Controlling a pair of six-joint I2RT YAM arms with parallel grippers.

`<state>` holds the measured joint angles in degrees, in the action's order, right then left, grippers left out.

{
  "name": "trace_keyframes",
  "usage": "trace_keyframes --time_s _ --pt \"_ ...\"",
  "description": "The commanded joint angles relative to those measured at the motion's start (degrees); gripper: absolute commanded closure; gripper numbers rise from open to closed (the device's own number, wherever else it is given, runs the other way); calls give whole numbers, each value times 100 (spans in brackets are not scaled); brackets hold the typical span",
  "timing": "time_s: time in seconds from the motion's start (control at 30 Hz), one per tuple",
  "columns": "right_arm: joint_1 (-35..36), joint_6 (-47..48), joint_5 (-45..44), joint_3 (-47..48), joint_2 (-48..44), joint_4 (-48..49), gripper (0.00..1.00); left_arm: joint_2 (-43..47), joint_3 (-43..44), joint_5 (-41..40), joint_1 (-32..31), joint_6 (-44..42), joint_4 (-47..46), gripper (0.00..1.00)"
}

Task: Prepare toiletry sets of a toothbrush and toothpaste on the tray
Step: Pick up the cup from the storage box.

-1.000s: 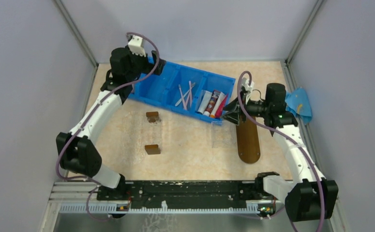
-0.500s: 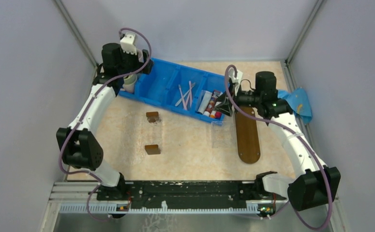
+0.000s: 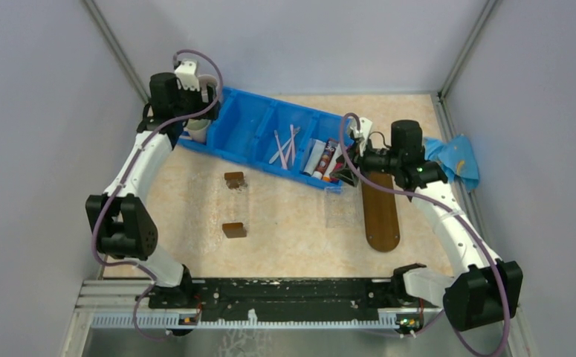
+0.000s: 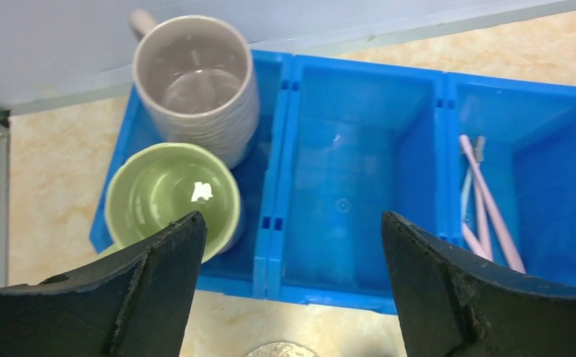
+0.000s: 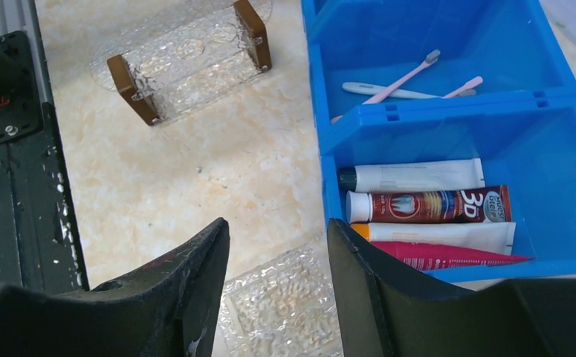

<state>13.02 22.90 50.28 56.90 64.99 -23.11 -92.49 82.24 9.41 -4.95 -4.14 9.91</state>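
So the tray [image 3: 381, 212] sits at 3 o'clock on the counter [image 3: 292, 216]. The toothbrushes [image 3: 285, 146] and toothpaste tubes [image 3: 325, 158] are in the blue bin [image 3: 247, 130] at 12. By the tubes, the right gripper [image 5: 277, 223] has its jaws partly apart and empty. Over the mugs [image 4: 195, 82], the left gripper [image 4: 292, 223] has its jaws wide and empty.

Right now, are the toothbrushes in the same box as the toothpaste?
No, the toothbrushes lie in one compartment of the blue bin, and the toothpaste tubes lie in the next one.
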Motion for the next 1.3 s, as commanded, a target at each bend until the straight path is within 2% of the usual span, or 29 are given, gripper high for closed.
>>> trace_keyframes --time_s 0.0,0.13,0.2,0.4,0.6,0.83,1.0,1.17,1.27 --pt "43 84 13 -25 -184 335 48 -9 -85 -269 163 77 -311 12" --pt "51 45 140 -52 -137 383 48 -351 -31 -400 163 0 -431 22" --pt "50 32 177 -60 -117 384 48 -610 177 -588 169 45 -288 31" --pt "61 65 184 -74 -110 380 48 -1057 583 -811 139 25 14 46" --pt "59 101 225 -82 -98 358 48 -1334 592 -1266 93 -65 -19 48" --pt "61 125 262 -97 -99 346 48 -1604 663 -1436 -42 -365 -9 64" --pt "61 127 298 -107 -92 348 48 -1665 680 -1717 -158 -591 4 67" --pt "56 132 315 -109 -114 347 48 -1604 671 -1987 -268 -820 -54 87" --pt "58 127 331 -110 -118 345 48 -1433 610 -2116 -312 -964 -168 96"
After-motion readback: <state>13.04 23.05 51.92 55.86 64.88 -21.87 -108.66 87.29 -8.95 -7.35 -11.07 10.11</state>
